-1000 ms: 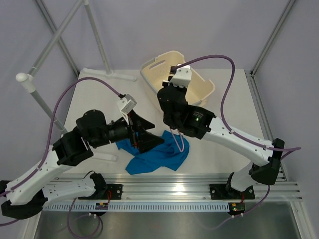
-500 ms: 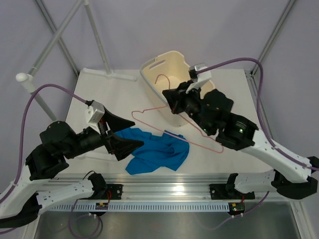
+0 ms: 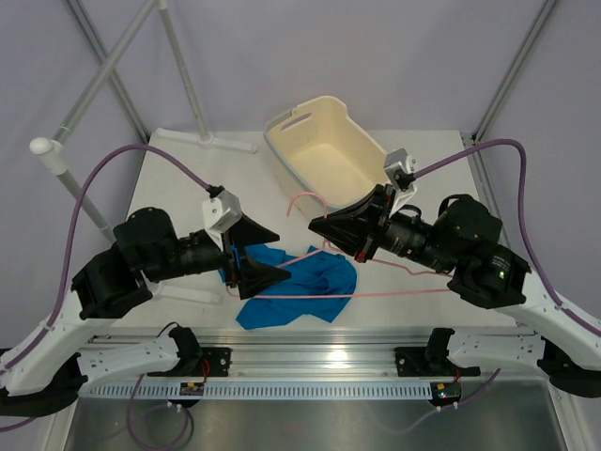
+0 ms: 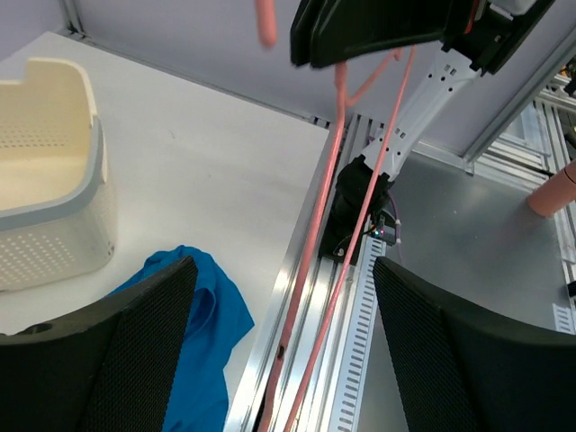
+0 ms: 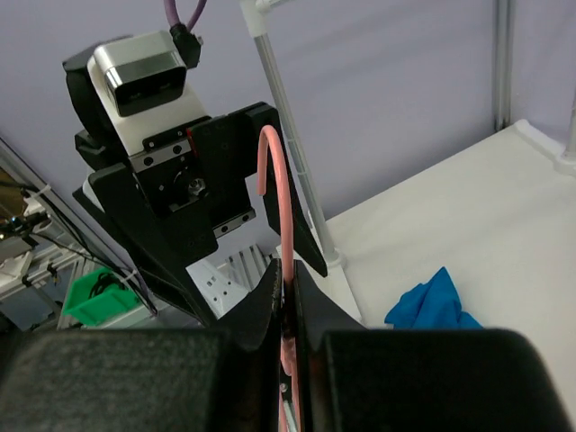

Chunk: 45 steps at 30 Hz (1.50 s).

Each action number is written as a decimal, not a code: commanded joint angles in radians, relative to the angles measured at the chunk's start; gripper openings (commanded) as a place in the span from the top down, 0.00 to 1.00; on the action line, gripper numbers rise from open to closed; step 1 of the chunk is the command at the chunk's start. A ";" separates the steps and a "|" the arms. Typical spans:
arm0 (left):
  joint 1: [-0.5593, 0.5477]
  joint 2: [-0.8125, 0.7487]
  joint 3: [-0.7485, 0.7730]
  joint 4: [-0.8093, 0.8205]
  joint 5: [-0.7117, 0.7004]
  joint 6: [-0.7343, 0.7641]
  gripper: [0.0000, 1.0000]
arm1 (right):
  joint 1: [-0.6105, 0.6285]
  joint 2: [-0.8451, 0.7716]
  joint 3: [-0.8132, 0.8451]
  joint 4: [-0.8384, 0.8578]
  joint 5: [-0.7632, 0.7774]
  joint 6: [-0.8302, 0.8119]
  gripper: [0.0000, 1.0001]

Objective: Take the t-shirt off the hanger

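Observation:
The blue t-shirt (image 3: 299,293) lies crumpled on the table, free of the hanger; it also shows in the left wrist view (image 4: 200,335) and the right wrist view (image 5: 436,304). My right gripper (image 3: 315,224) is shut on the pale pink wire hanger (image 3: 394,292) near its hook and holds it in the air above the shirt. In the right wrist view the jaws (image 5: 288,290) pinch the wire and the hook (image 5: 275,176) curves up. My left gripper (image 3: 284,254) is open and empty, facing the right one; two hanger wires (image 4: 317,261) pass between its fingers.
A cream basket (image 3: 310,127) stands at the back of the table. Grey rack poles (image 3: 180,80) and a white post (image 3: 58,162) rise at the back left. An aluminium rail (image 3: 310,362) runs along the near edge.
The right gripper lifted the hanger out of the shirt and swung it toward the near edge above the table. The left gripper stayed about where it was, facing it. The shirt stayed on the table.

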 commanded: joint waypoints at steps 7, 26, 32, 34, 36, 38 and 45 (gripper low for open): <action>-0.002 0.065 0.010 0.021 0.147 0.032 0.45 | 0.009 0.006 -0.039 0.098 -0.080 0.014 1.00; -0.002 0.043 -0.028 0.090 0.283 -0.001 1.00 | 0.007 0.008 -0.036 -0.015 -0.085 -0.052 0.74; -0.002 0.008 -0.040 0.094 0.343 -0.012 1.00 | 0.006 -0.017 -0.006 -0.195 -0.192 -0.153 0.18; -0.002 0.005 -0.040 0.094 0.340 -0.024 1.00 | 0.006 -0.014 0.025 -0.276 -0.267 -0.164 0.16; -0.002 0.006 -0.040 0.087 0.342 -0.031 1.00 | 0.006 -0.022 0.034 -0.316 -0.322 -0.173 0.16; -0.002 0.011 -0.037 0.052 0.320 -0.028 1.00 | 0.006 -0.049 0.031 -0.331 -0.351 -0.180 0.17; -0.002 0.006 -0.040 0.019 0.302 -0.031 1.00 | 0.006 -0.097 0.022 -0.422 -0.422 -0.181 0.27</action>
